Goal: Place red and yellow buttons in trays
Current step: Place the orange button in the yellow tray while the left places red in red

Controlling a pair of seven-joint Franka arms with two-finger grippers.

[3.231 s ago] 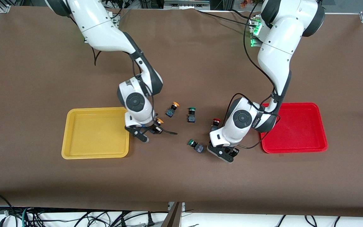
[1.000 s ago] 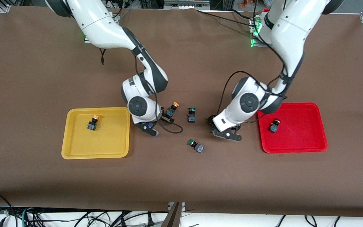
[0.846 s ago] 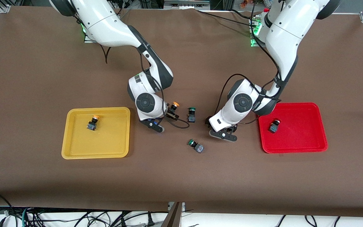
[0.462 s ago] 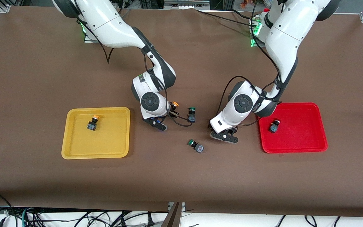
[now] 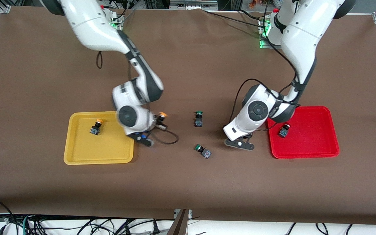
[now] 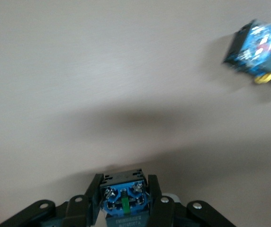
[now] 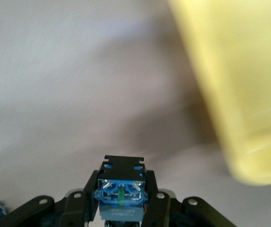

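Observation:
My right gripper (image 5: 158, 125) is shut on a yellow-capped button (image 5: 162, 115) and holds it just above the table beside the yellow tray (image 5: 98, 160). In the right wrist view the fingers (image 7: 89, 189) clamp its dark body (image 7: 121, 194), with the tray (image 7: 239, 85) close by. Another yellow button (image 5: 96, 127) lies in that tray. My left gripper (image 5: 240, 143) is low over the table beside the red tray (image 5: 305, 155). It is shut on a dark-bodied button (image 6: 124, 198) whose cap is hidden. A red button (image 5: 284, 129) lies in the red tray.
Two green-capped switches lie mid-table, one (image 5: 198, 119) farther from the front camera, one (image 5: 203, 151) nearer. The left wrist view shows another switch (image 6: 256, 47) lying on the table. A black cable (image 5: 170, 138) loops under my right gripper.
My right gripper closed on the yellow button beside the green switch and carried it to the yellow tray's edge. My left gripper moved with its button toward the red tray.

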